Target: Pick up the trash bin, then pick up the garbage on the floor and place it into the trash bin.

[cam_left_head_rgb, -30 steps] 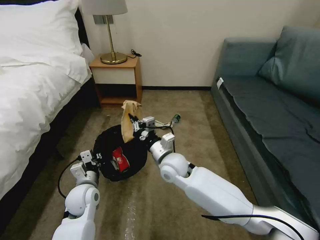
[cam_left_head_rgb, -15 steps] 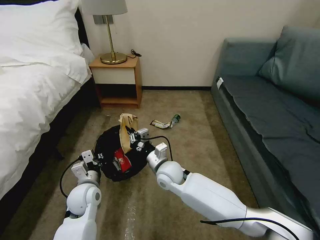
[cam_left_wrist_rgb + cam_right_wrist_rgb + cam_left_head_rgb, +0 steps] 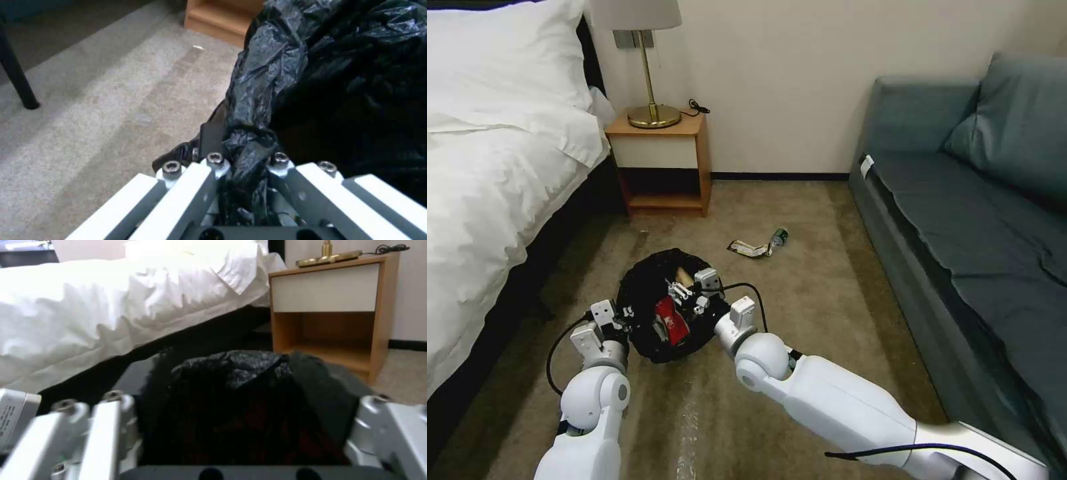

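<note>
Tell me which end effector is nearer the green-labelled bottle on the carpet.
Right. The right end effector is over the trash bin, closer to the bottle; the left end effector grips the bin's near-left rim.

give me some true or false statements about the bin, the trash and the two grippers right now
1. The left gripper is clamped on the black bag at the trash bin rim. True.
2. The right gripper is open over the bin. True.
3. The red wrapper lies on the carpet. False: it is inside the bin.
4. The small bottle is in the bin. False: it lies on the floor beside a flat wrapper.
5. A lamp stands on the nightstand. True.
</note>
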Available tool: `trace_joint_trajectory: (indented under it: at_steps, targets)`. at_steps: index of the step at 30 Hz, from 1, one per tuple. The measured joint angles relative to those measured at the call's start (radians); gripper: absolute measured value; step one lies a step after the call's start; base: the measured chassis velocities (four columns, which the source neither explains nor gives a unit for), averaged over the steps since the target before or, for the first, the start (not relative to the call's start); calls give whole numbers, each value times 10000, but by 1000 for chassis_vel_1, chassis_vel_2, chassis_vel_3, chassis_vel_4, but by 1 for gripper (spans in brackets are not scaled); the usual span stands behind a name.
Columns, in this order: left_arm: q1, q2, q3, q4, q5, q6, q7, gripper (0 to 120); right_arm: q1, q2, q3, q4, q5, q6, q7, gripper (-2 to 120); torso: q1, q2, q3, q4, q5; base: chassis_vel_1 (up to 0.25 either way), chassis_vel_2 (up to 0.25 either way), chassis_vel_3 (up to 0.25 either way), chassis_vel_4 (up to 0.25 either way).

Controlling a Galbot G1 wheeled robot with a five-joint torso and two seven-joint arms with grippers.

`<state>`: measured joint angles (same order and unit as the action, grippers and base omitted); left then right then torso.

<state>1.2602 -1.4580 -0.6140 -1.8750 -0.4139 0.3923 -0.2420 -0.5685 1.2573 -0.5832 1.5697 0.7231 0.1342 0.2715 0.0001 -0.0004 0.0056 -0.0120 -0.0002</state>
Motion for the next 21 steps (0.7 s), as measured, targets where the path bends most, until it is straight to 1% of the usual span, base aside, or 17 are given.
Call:
trace_joint_trajectory:
  at_steps: [2, 3, 5, 6, 7, 8, 9, 12, 15, 18, 19, 21]
  targets:
    - [-8, -1, 6, 0, 13, 3, -4, 3, 26, -16, 17, 27, -5, 0, 4, 82, 0, 0, 0, 0, 0, 0, 0, 0, 0]
    - [-8, -1, 6, 0, 13, 3, -4, 3, 26, -16, 17, 27, -5, 0, 4, 82, 0, 0, 0, 0, 0, 0, 0, 0, 0]
    - [-8, 24, -1, 0, 23, 6, -8, 3, 50, -38, 202, 76, -78, 0, 35, 92, 0, 0, 0, 0, 0, 0, 0, 0, 0]
    - [-8, 24, -1, 0, 23, 6, -8, 3, 50, -38, 202, 76, -78, 0, 35, 92, 0, 0, 0, 0, 0, 0, 0, 0, 0]
    - [-8, 48, -17, 2, 23, 6, -8, 3, 51, -60, 375, 85, -186, 8, 49, 96, 0, 0, 0, 0, 0, 0, 0, 0, 0]
    - [-15, 73, -28, 12, 24, 11, -8, 3, 51, -98, 587, 85, -302, 29, 58, 98, 0, 0, 0, 1, 0, 0, 0, 0, 0]
    - [-15, 73, -28, 12, 24, 11, -8, 3, 51, -98, 587, 85, -302, 29, 58, 98, 0, 0, 0, 1, 0, 0, 0, 0, 0]
    - [-174, 247, -48, 160, -32, 45, -7, 3, -64, -348, 1655, 116, -469, 67, 184, 100, 0, 0, 1, 1, 1, 0, 0, 0, 0]
    - [-249, 284, -65, 232, -52, 44, -6, 3, -173, -439, 2050, 146, -500, 66, 237, 100, 0, 0, 0, 0, 1, 0, 0, 0, 0]
    - [-362, 411, -33, 500, -56, -100, 81, 3, -828, -899, 3480, 305, -636, -401, 475, 100, 0, 0, 0, 2, 0, 0, 0, 0, 0]
    - [-362, 411, -33, 500, -56, -100, 81, 3, -828, -899, 3480, 305, -636, -401, 475, 100, 0, 0, 0, 2, 0, 0, 0, 0, 0]
    - [-402, 537, -2, 620, -66, -226, 187, 3, -1562, -1301, 4573, 292, -928, -562, 576, 100, 0, 0, 1, 1, 3, 0, 0, 0, 0]
